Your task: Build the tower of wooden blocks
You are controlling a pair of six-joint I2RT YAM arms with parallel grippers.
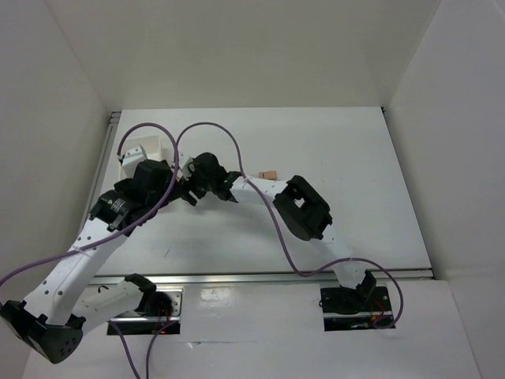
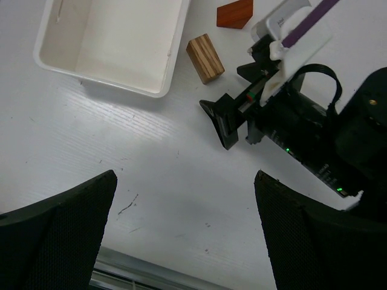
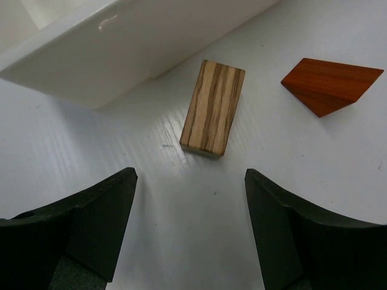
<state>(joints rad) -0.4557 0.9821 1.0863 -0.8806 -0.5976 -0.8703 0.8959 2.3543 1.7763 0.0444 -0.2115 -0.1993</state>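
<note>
Setting: a white tabletop (image 1: 371, 181) boxed in by plain white walls, and both arms are stretched out toward the far left corner.
Tray: a white plastic tray (image 2: 158, 90) sits in that corner, open side up.
Striped block: here it is, a striped wooden block (image 3: 213, 109) lying flat on the tabletop just beside the tray's wall, with a sliver of bare surface between them.
Roof piece: the orange-red triangular piece (image 3: 329, 84) lies flat near the block, on the side away from the tray, and the two are not touching.
Right pincer: the right pincer (image 3: 188, 175) is spread wide and holds nothing, with the striped block straight ahead of the gap.
Left pincer: the left pincer (image 2: 184, 181) is wide as well, with only bare tabletop between its fingers. The tray, both pieces and the other arm's black fingers lie beyond it.
Other blocks: from overhead, a light tan cluster (image 1: 268, 174) rests well apart from the tray, close by the right forearm. It is probably a couple of cubes, too small to count.
</note>
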